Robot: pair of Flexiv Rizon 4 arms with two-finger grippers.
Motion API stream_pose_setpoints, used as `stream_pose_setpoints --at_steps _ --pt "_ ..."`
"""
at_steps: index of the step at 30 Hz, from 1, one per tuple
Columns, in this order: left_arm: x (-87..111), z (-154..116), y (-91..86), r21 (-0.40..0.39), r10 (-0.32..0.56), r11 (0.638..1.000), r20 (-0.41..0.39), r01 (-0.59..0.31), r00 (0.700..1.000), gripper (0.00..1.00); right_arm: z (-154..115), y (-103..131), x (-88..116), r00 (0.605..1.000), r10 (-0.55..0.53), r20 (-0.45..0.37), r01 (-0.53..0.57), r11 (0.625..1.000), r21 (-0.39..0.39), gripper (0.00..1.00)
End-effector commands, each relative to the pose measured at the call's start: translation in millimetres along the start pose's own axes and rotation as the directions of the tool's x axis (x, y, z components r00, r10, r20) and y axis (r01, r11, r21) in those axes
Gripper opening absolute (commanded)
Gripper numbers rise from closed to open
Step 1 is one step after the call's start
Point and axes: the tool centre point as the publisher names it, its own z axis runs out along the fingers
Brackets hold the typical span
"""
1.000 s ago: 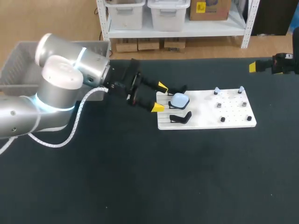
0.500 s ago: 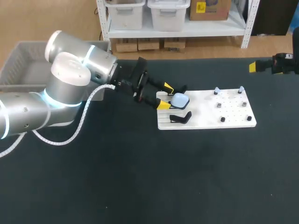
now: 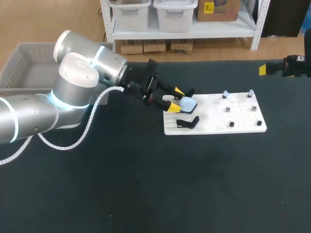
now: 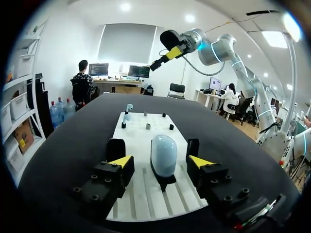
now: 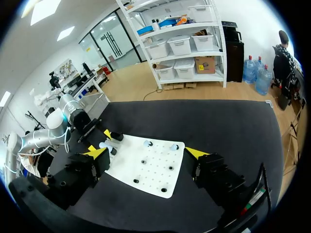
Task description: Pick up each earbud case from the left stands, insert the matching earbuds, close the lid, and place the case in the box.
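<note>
A pale blue earbud case (image 3: 187,103) stands shut on a black stand at the left end of the white board (image 3: 243,116). My left gripper (image 3: 175,100) straddles it, one yellow tip on each side. In the left wrist view the case (image 4: 163,154) sits between the fingers of the left gripper (image 4: 160,162) with a narrow gap on both sides, so the gripper is open. Small earbuds (image 3: 225,93) rest on pegs at the board's right end. My right gripper (image 5: 146,153) hangs open, high over the table's far right (image 3: 274,68).
An empty black stand (image 3: 187,122) sits just nearer than the case, and another (image 3: 188,92) just beyond it. A grey box (image 3: 19,68) stands at the table's far left, behind my left arm. The table is covered in black cloth.
My left arm has pushed rightward, so its fingers now flank the case instead of stopping short of it. The fingers have narrowed. The right arm has not moved.
</note>
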Motion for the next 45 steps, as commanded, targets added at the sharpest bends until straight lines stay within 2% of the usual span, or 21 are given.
stream_pose_setpoints --at_steps 1,6,10,13,17,27,29,36,45 --pt "-0.5 0.0 -6.1 -0.01 0.001 1.0 -0.003 -0.001 1.0 0.7 -0.4 0.0 0.1 1.0 0.0 0.0 0.0 1.0 0.0 1.0" --pt "-3.3 0.1 -12.4 -0.018 0.006 1.0 -0.006 -0.006 1.0 0.68 -0.4 0.0 0.1 1.0 0.0 0.0 0.0 1.0 0.0 1.0" --pt "-6.3 0.1 -17.0 -0.029 0.017 0.999 -0.023 -0.018 1.0 0.72 -0.4 0.0 0.1 1.0 0.0 0.0 0.0 1.0 0.0 1.0" --pt "-7.2 -1.3 -18.6 -0.042 0.018 0.999 -0.037 -0.019 0.999 0.71 -0.4 0.0 0.1 1.0 0.0 0.0 0.0 1.0 0.0 1.0" --pt "-7.7 -3.2 -19.9 -0.054 0.019 0.998 -0.041 -0.021 0.999 0.62 -0.4 0.0 0.1 1.0 0.0 0.0 0.0 1.0 0.0 1.0" --pt "-1.6 -2.1 -23.1 -0.075 0.009 0.997 -0.035 -0.011 0.999 0.53 -0.4 0.0 0.1 1.0 0.0 0.0 0.0 1.0 0.0 1.0" --pt "-1.3 -2.3 -23.3 -0.085 0.008 0.996 -0.034 -0.011 0.999 0.49 -0.4 0.0 0.1 1.0 0.0 0.0 0.0 1.0 0.0 1.0" --pt "0.6 -1.9 -22.0 -0.097 0.006 0.995 -0.036 -0.009 0.999 0.51 -0.4 0.0 0.1 1.0 0.0 0.0 0.0 1.0 0.0 1.0" --pt "0.7 -1.0 -17.1 -0.106 0.001 0.994 -0.052 -0.007 0.999 0.47 -0.4 0.0 0.1 1.0 0.0 0.0 0.0 1.0 0.0 1.0"
